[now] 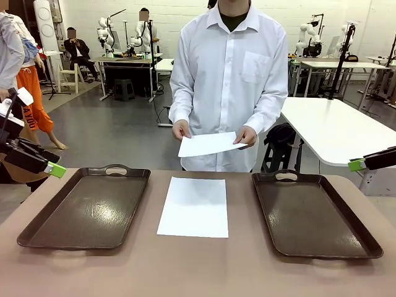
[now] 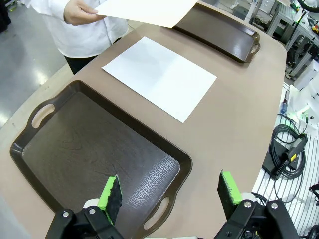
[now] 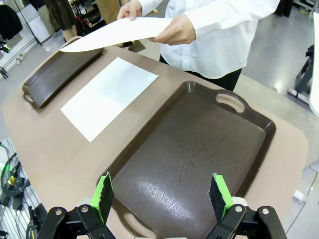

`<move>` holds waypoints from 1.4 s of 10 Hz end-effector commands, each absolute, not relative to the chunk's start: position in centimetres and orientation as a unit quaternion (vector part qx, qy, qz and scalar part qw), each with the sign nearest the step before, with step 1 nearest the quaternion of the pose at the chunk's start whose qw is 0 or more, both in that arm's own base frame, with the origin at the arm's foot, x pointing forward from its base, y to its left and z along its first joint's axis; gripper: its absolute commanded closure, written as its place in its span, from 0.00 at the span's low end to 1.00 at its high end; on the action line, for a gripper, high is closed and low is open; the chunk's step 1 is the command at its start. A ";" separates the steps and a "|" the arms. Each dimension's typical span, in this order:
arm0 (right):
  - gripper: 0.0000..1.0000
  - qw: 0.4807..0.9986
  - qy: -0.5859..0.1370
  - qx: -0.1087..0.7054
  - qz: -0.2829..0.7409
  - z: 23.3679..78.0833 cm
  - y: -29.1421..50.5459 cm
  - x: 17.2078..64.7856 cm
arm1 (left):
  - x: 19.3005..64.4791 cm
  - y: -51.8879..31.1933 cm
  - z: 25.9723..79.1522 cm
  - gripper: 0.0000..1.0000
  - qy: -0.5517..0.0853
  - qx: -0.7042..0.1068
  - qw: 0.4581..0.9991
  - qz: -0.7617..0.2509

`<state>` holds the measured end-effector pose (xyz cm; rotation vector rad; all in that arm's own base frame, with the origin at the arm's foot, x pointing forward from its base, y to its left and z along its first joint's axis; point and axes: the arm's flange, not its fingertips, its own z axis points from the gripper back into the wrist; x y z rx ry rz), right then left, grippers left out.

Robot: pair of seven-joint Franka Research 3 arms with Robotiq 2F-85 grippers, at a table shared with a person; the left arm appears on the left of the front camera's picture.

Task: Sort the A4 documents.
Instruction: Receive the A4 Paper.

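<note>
On the table [image 1: 124, 272], one sheet [image 1: 193, 206] lay flat in the middle, between the left tray [image 1: 86, 207] and the right tray [image 1: 312, 213]. The person [image 1: 229, 74] held another sheet [image 1: 209, 144] by the far edge. My left gripper [image 2: 169, 189] and right gripper [image 3: 162, 191] had jaws apart, empty. Such thin, flat paper might crease or slide under my pads [image 2: 110, 193].

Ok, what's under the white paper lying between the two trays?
The sheet lies flat on the tan table. Table shows all round its edges. The spot right beneath is covered, so another sheet stacked exactly under it could not be seen.
</note>
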<state>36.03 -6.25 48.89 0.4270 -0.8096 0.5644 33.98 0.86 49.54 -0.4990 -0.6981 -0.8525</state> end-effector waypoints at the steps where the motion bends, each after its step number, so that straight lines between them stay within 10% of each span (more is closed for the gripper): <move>1: 0.00 0.857 -0.385 0.210 0.269 48.7 -6.2 36.1 | 34.0 1.0 49.6 0.00 -0.332 -0.238 0.817 -0.407; 14: 0.00 0.857 -0.385 0.210 0.269 48.7 -6.2 36.1 | 34.0 1.0 49.6 0.00 -0.332 -0.238 0.817 -0.407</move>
